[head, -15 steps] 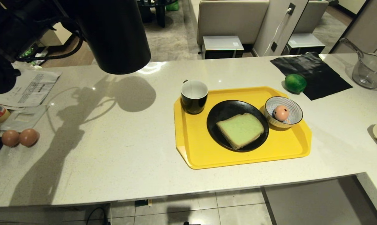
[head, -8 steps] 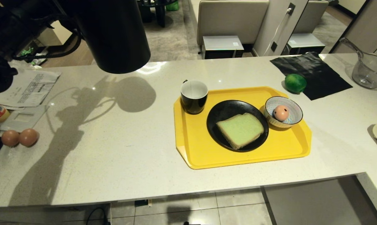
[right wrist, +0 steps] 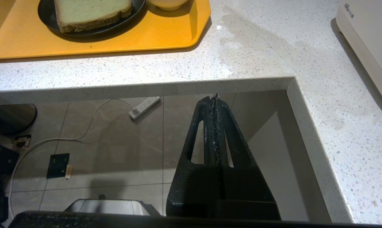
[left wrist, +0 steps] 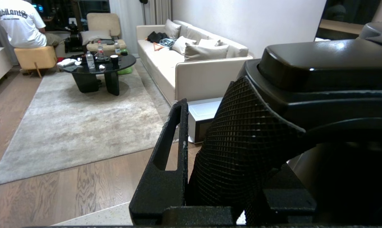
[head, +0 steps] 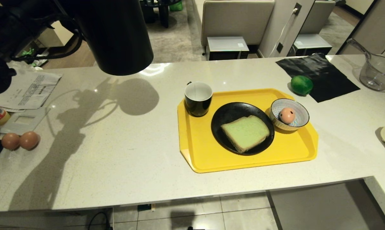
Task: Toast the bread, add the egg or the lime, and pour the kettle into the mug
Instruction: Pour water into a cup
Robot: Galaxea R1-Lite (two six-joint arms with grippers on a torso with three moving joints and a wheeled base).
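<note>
Nothing on the counter has shifted over the last second; only the hoses behind the raised kettle (head: 116, 35) sit a touch differently, and the kettle hangs as before above the counter's far left part, well apart from the tray (head: 195, 153). Nearest, the right wrist view alone shows the right gripper (right wrist: 215, 98) below the counter edge (right wrist: 140, 87) over tiled floor, its fingers pressed together and empty. On the tray, the bread (head: 245, 133) lies on a black plate (head: 227, 115), the egg (head: 287, 115) sits in a striped bowl (head: 299, 110), and the mug (head: 198, 98) stands at the far left corner. Bare counter spreads between tray and brown eggs (head: 20, 140). Beyond the tray the lime (head: 301, 85) touches a black cloth (head: 320, 75). The left wrist view alone shows the left gripper (left wrist: 210, 152) pinching the kettle's textured handle (left wrist: 245, 145).
</note>
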